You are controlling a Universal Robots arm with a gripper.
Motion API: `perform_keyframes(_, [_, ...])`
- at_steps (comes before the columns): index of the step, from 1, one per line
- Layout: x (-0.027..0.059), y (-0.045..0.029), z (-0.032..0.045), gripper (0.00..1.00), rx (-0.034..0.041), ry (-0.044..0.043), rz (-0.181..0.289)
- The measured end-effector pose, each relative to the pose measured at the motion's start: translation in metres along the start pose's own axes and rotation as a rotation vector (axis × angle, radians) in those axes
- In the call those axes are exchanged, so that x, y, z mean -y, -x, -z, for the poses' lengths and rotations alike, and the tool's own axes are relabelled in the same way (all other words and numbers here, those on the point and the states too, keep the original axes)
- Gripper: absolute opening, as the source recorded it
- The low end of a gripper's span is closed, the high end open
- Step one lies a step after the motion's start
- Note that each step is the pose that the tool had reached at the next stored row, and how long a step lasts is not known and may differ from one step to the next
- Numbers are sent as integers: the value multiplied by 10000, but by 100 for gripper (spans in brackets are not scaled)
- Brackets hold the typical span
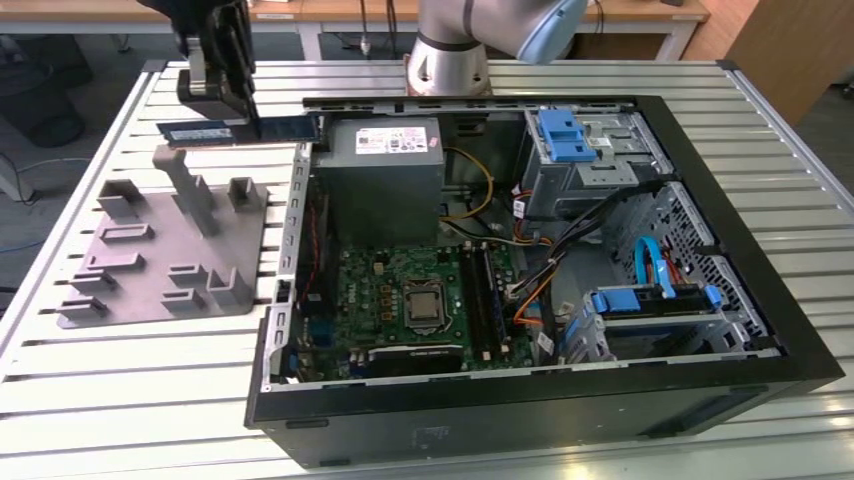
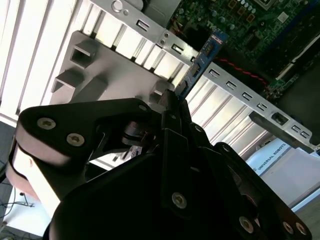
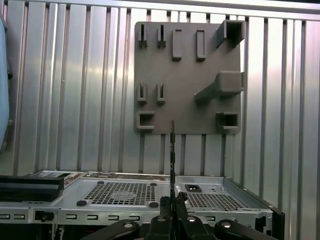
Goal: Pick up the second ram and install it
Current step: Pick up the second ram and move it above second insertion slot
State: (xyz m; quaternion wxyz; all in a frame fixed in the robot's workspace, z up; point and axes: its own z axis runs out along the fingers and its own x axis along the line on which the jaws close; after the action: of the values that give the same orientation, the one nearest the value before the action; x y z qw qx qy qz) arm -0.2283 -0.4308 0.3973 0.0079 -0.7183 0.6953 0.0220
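Gripper clamped on ram; stick held level in air over far edge of grey fixture plate, beside rim of open computer case, on exterior view's left; in second wrist view ram juts from between fingers toward motherboard; first wrist view catches ram edge-on, thin dark line over plate; case and plate sit on slatted tabletop.
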Motion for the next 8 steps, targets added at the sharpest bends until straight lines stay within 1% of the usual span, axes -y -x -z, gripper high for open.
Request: perform_keyframes(8, [193,-6,3,14,1,-1,-1])
